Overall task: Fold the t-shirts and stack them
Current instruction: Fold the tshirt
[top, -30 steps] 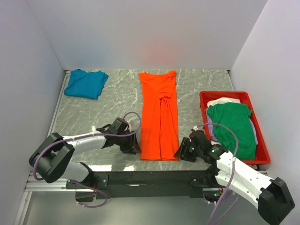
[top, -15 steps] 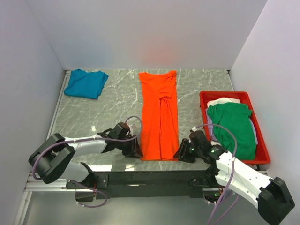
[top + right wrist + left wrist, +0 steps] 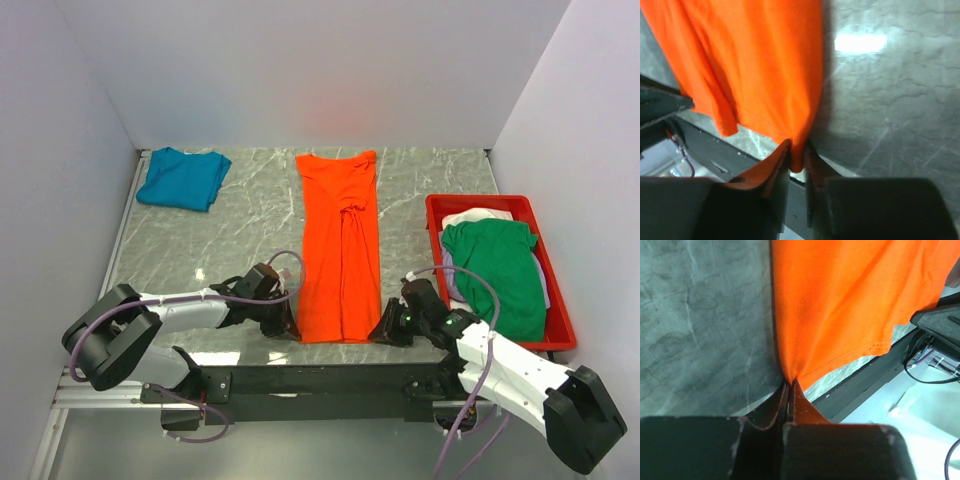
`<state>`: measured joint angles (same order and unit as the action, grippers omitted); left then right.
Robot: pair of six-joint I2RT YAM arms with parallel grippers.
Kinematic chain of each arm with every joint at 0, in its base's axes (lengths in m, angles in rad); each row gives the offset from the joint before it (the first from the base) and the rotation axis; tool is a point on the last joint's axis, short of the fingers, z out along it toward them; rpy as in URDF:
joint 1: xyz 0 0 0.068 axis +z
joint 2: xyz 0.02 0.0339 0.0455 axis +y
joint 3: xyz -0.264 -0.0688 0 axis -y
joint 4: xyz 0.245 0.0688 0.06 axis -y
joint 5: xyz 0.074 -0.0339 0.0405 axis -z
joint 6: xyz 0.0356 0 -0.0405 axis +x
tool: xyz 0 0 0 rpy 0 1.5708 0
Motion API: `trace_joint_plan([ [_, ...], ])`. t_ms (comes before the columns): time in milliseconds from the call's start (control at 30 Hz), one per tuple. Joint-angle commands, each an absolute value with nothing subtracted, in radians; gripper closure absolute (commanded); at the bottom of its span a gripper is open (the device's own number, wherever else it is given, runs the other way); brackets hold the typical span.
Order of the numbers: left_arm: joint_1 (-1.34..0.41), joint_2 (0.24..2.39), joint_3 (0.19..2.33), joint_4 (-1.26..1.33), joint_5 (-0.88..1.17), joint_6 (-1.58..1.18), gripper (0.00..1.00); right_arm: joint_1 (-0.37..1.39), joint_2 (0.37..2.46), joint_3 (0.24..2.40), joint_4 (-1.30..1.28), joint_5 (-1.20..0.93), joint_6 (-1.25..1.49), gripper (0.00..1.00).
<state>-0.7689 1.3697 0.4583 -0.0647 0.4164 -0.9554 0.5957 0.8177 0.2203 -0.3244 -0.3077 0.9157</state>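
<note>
Overhead view: the orange t-shirt [image 3: 340, 250] lies flat down the middle of the marble table [image 3: 220, 240], folded into a long narrow strip running 12 to 6 o'clock, hem toward the arm bases. I have the left gripper [image 3: 288, 322] down at the hem's 7 o'clock corner. My left wrist camera shows its jaws pressed together with the orange cloth drawn to a point between them, so it is clamped on that corner. The right gripper [image 3: 385, 328] sits at the hem's 5 o'clock corner. On the right wrist camera a fold of orange cloth runs down between the two fingers, which pinch it just above the table's near edge. Both arms reach low and inward from either side. The teal t-shirt [image 3: 183, 178] lies folded at 10 o'clock in the far left corner, well apart from the orange one. At 3 o'clock the red tray [image 3: 435, 215] holds the green t-shirt [image 3: 495, 270], rumpled, on top of the white t-shirt [image 3: 475, 215], which shows at the tray's 12 o'clock end.
</note>
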Motion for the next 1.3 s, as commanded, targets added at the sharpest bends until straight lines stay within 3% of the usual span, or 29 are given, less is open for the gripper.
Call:
trace_joint_plan([
  [0, -0.782, 1.364, 0.477, -0.093, 0.408, -0.94, 0.99, 0.592, 0.834, 0.204, -0.314, -0.301, 0.905, 0.79],
  [100, -0.785, 1.339, 0.479, -0.135, 0.399, -0.93, 0.99, 0.594, 0.827, 0.212, -0.33, -0.308, 0.9, 0.95],
  [200, -0.785, 1.303, 0.468, -0.181, 0.387, -0.92, 0.99, 0.61, 0.802, 0.212, -0.342, -0.314, 0.905, 1.0],
  [467, -0.795, 1.163, 0.417, -0.276, 0.391, -0.93, 0.99, 0.865, 0.744, 0.245, -0.423, -0.201, 1.055, 1.0],
  [633, -0.796, 1.124, 0.465, -0.333, 0.367, -0.911, 0.99, 0.891, 0.697, 0.331, -0.553, -0.077, 1.037, 1.0],
  [833, -0.784, 1.198, 0.625, -0.334, 0.321, -0.861, 0.99, 0.809, 0.767, 0.48, -0.571, -0.026, 0.907, 1.0],
  [967, -0.697, 1.279, 0.741, -0.315, 0.311, -0.816, 0.99, 0.648, 0.825, 0.537, -0.503, -0.069, 0.815, 1.0],
  [1267, -0.565, 1.534, 1.0, -0.212, 0.322, -0.862, 0.99, 0.519, 1.109, 0.695, -0.321, -0.054, 0.735, 1.0],
])
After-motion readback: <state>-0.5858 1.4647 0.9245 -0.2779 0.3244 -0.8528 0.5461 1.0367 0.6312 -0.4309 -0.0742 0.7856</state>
